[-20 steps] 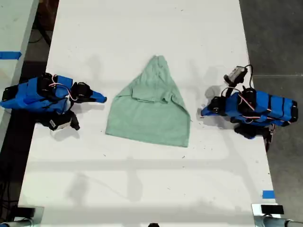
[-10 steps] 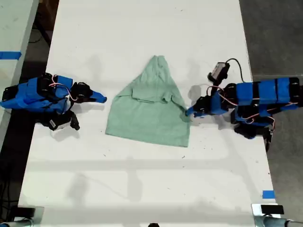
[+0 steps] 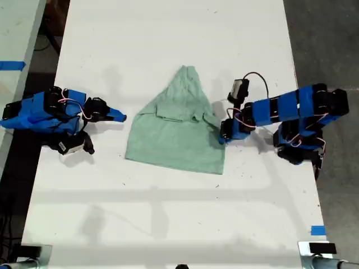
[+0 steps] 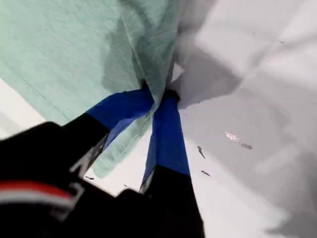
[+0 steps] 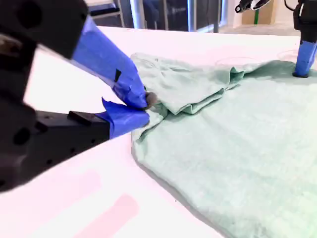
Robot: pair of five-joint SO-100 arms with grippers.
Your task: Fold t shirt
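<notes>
The pale mint-green t shirt [image 3: 176, 131] lies flat on the white table [image 3: 168, 218], roughly triangular, its narrow end toward the far side. My first gripper [image 3: 222, 135] reaches in from the exterior view's right and touches the shirt's edge there. In the first wrist view its blue fingers meet on a fold of the t shirt [image 4: 64, 49], so the first gripper [image 4: 159, 95] is shut on the cloth. My second gripper [image 3: 122, 117] rests at the exterior view's left, a short gap from the shirt. The second gripper [image 5: 143, 110] is shut with nothing in it, beside the t shirt [image 5: 237, 129].
A second white table with blue tape [image 3: 11, 65] stands at the exterior view's left edge. Another blue tape mark [image 3: 317, 230] sits near the table's near corner on the exterior view's right. Dark floor [image 3: 325, 45] borders the table there.
My first arm has stretched toward the exterior view's left, from beside the shirt to its edge, and its fingers now pinch the cloth. The second arm and the shirt have not moved.
</notes>
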